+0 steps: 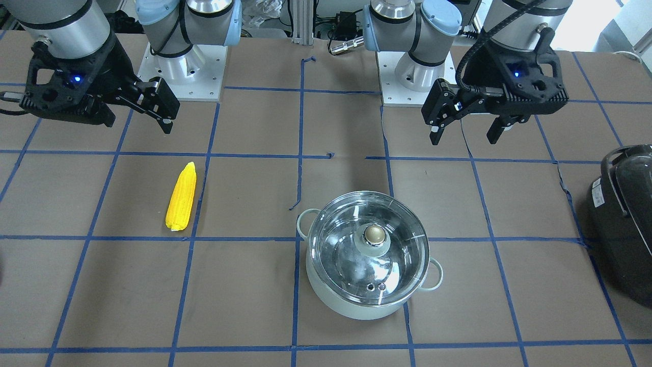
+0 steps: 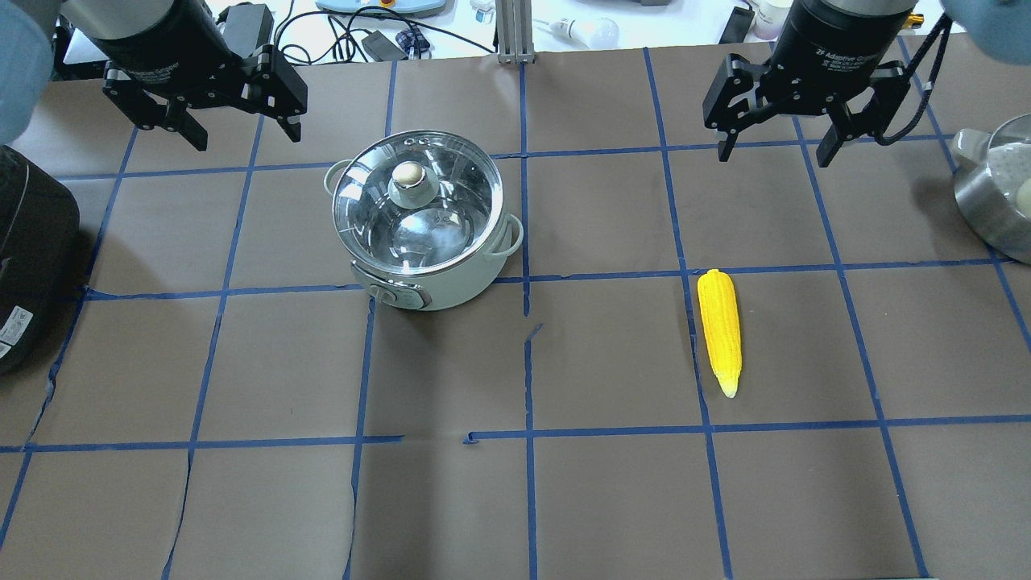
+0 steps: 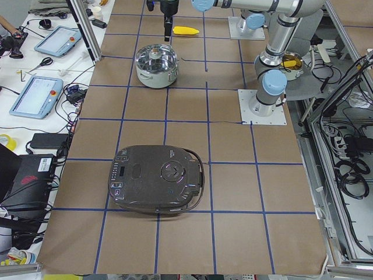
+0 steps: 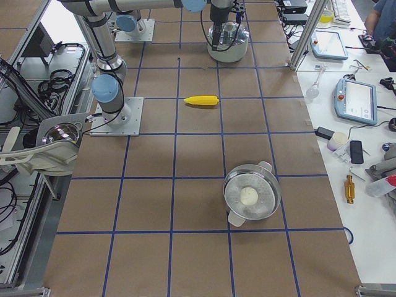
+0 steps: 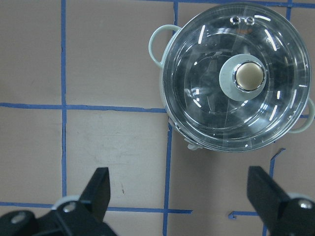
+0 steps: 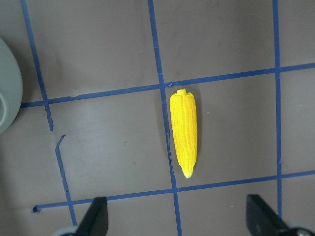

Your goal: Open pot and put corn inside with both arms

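The pale mint pot (image 2: 463, 286) stands left of the table's middle with its glass lid (image 2: 435, 229) on and the brass knob (image 2: 408, 173) up. It also shows in the front view (image 1: 351, 306) and in the left wrist view (image 5: 170, 123). The yellow corn (image 2: 719, 330) lies flat on the table to the right; it also shows on the left in the front view (image 1: 181, 197), and in the right wrist view (image 6: 183, 132). My left gripper (image 2: 246, 138) is open and empty, raised behind the pot. My right gripper (image 2: 775, 156) is open and empty, raised behind the corn.
A large black appliance (image 2: 32, 258) sits at the table's left end. A steel pot (image 2: 995, 201) with a white object inside stands at the right end. Blue tape lines grid the brown table cover.
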Robot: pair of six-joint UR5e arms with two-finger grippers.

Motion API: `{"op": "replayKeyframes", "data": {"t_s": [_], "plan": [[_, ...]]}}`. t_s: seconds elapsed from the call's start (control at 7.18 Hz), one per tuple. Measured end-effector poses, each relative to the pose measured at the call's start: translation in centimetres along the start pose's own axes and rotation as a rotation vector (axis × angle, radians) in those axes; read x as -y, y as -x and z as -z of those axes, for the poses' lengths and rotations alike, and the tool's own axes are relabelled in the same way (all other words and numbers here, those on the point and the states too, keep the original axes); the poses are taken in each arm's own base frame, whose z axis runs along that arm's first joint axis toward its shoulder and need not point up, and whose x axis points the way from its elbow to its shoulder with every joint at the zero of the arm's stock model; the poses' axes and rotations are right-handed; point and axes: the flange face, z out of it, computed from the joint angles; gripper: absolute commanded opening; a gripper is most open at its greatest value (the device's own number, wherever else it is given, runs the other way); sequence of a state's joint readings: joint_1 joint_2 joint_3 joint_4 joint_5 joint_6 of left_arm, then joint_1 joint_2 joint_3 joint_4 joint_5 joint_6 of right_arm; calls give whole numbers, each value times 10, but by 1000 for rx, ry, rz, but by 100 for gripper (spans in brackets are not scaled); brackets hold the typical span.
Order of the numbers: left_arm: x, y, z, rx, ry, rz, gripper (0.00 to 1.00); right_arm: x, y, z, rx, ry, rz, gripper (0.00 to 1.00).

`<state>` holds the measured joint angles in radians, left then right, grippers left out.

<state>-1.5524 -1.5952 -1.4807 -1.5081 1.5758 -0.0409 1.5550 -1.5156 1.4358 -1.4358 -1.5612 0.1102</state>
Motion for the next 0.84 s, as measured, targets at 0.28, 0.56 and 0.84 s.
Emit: {"op": "replayKeyframes", "data": {"t_s": [0.28, 0.56, 0.84], "plan": [[5, -1, -7, -3, 2, 2, 99, 0, 0, 0, 0, 1, 1, 100], [27, -19, -32, -14, -31, 14, 100, 0, 0, -1, -2, 2, 2, 100], [44, -54, -73, -17, -18, -1, 99, 0, 0, -4, 0, 8, 2, 100]]}}
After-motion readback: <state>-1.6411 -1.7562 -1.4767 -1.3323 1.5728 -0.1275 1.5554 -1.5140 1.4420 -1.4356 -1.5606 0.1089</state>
